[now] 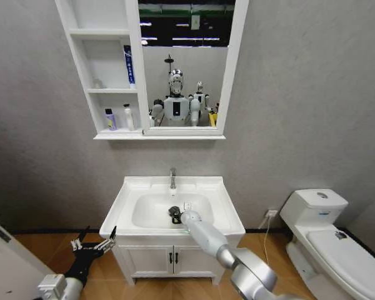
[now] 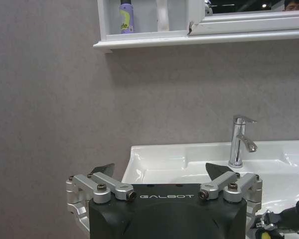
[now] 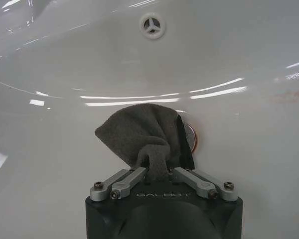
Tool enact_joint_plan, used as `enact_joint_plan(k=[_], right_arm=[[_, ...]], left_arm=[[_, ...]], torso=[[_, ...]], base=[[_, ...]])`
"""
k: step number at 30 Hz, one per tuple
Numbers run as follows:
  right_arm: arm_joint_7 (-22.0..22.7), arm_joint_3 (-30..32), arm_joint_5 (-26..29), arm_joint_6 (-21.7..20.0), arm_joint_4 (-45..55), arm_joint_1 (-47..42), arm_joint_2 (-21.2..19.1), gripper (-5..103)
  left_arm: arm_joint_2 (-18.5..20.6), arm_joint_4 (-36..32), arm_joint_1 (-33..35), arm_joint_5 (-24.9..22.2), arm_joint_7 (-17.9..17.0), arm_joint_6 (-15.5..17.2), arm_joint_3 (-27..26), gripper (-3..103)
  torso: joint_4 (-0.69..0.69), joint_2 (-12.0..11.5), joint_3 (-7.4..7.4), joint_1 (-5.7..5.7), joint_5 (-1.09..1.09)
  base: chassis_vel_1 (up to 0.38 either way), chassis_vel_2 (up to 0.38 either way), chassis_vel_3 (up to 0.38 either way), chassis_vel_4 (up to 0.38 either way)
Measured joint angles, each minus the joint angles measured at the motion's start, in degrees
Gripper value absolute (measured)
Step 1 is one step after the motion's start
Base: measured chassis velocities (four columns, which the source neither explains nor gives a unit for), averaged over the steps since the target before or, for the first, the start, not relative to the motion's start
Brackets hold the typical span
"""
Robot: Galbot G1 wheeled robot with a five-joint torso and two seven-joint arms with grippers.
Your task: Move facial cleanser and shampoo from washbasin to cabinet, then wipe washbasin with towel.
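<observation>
The dark grey towel [image 3: 137, 133] is bunched between the fingers of my right gripper [image 3: 159, 167], which is shut on it and holds it against the bottom of the bowl of the white washbasin [image 1: 128, 190], next to the drain [image 3: 192, 137]. From the head view the towel [image 1: 174, 213] lies at the bowl's middle under the right gripper [image 1: 179, 215]. A purple bottle [image 1: 110, 119] and a white bottle [image 1: 129, 117] stand on the lowest shelf of the cabinet [image 1: 81, 69]; I cannot tell which is the facial cleanser or the shampoo. My left gripper [image 1: 95, 240] hangs open, left of the basin.
A chrome tap [image 1: 172, 177] stands at the basin's back edge. A blue tube [image 1: 129, 64] leans in the middle shelf. The mirror [image 1: 184, 62] adjoins the cabinet. A white toilet [image 1: 328, 240] stands to the right, a two-door vanity [image 1: 174, 257] below the basin.
</observation>
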Motion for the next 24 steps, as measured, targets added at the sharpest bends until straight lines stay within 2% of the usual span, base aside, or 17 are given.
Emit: enact_joint_plan(k=[4, 7, 8, 10, 12, 17, 20, 21, 24], right_arm=[[-0.08, 0.73, 0.16, 0.11, -0.05, -0.30, 0.01, 6], [2.54, 2.81, -1.58, 0.15, 1.42, -1.64, 0.14, 6], [4.67, 4.06, -3.12, 0.24, 2.73, -2.65, -0.55, 6], [5.41, 4.61, -3.93, 0.47, 3.44, -3.11, -1.41, 6], [8.25, 7.33, -5.62, 1.40, 6.37, -4.56, -5.32, 6], [11.94, 9.76, -6.87, 1.94, 10.84, -6.04, -8.89, 6], [15.77, 10.94, -11.23, 2.80, 15.49, -7.61, -11.08, 6], [15.77, 10.94, -11.23, 2.80, 15.49, -7.61, -11.08, 6], [17.05, 12.64, -21.14, 7.90, 17.94, -9.04, -12.27, 6]], left_arm=[[0.00, 0.00, 0.00, 0.00, 0.00, 0.00, 0.00, 100], [0.00, 0.00, 0.00, 0.00, 0.00, 0.00, 0.00, 100], [0.00, 0.00, 0.00, 0.00, 0.00, 0.00, 0.00, 100], [0.00, 0.00, 0.00, 0.00, 0.00, 0.00, 0.00, 100], [0.00, 0.00, 0.00, 0.00, -0.01, 0.00, 0.00, 100], [0.00, 0.00, 0.00, 0.00, 0.00, 0.00, 0.00, 100], [0.00, 0.00, 0.00, 0.00, 0.00, 0.00, 0.00, 100], [0.00, 0.00, 0.00, 0.00, 0.00, 0.00, 0.00, 100], [0.00, 0.00, 0.00, 0.00, 0.01, 0.00, 0.00, 100]], torso=[[0.00, 0.00, 0.00, 0.00, 0.01], [0.02, 0.00, -0.01, 0.00, 0.03], [0.08, 0.01, -0.02, -0.01, 0.07], [0.10, 0.01, -0.02, -0.01, 0.07], [0.04, 0.02, -0.03, -0.02, 0.01], [0.05, 0.02, -0.03, -0.01, 0.04], [0.06, 0.01, -0.01, -0.01, 0.04], [0.06, 0.01, -0.01, -0.01, 0.04], [0.06, 0.00, 0.00, -0.01, 0.04]], base=[[0.000, 0.000, 0.000, 0.000], [0.000, 0.000, 0.000, 0.000], [0.000, 0.000, 0.000, 0.000], [0.000, 0.000, 0.000, 0.000], [0.029, 0.022, 0.010, 0.005], [0.000, 0.000, 0.000, 0.000], [0.000, 0.000, 0.000, 0.000], [0.000, 0.000, 0.000, 0.000], [0.000, 0.000, 0.000, 0.000]])
